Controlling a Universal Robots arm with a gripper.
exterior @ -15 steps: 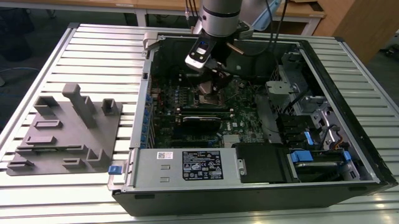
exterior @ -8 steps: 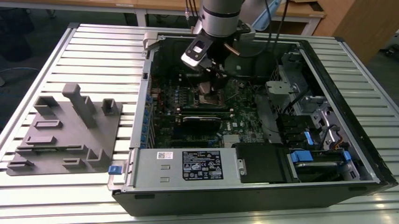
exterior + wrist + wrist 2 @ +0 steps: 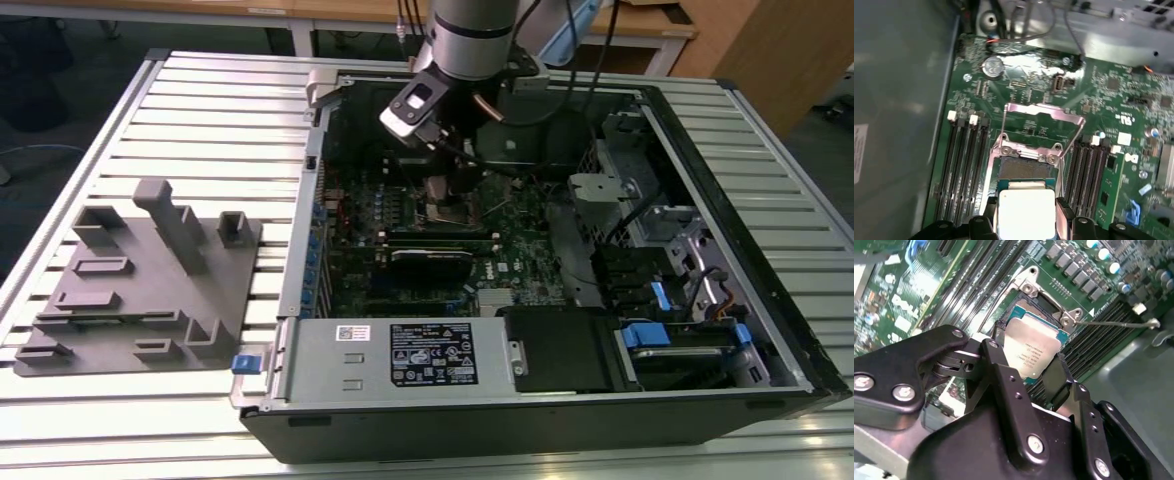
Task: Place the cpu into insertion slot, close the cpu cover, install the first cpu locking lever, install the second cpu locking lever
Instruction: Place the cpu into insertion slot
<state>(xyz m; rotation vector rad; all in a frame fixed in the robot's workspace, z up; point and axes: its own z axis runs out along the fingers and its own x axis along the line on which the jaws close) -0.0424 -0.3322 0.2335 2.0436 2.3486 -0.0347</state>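
Pincer (image 3: 1026,360): nearest the lens in both wrist views; its two black fingers (image 3: 1004,370) are clamped onto opposite edges of the cpu.
Cpu (image 3: 1031,347): flat square chip, dull silver top facing up, held directly over the insertion slot; whether it already rests in the slot I cannot tell.
Insertion slot (image 3: 1026,172): dark square socket on the green board (image 3: 1104,100), between two banks of long black memory slots (image 3: 961,165), partly showing beyond the chip.
Cpu cover (image 3: 1046,111): silver frame swung up and back, standing open; the thin wire levers (image 3: 1072,140) beside it are raised.
Handling: probably light, stiff and thin; the smooth sides could slip, and the underside and socket contacts are likely delicate, so the bare edges look like the right place to hold it.
Arm (image 3: 467,40): reaches straight down into the open computer case (image 3: 534,430) lying on the slatted bench (image 3: 200,110), wrist above the board.
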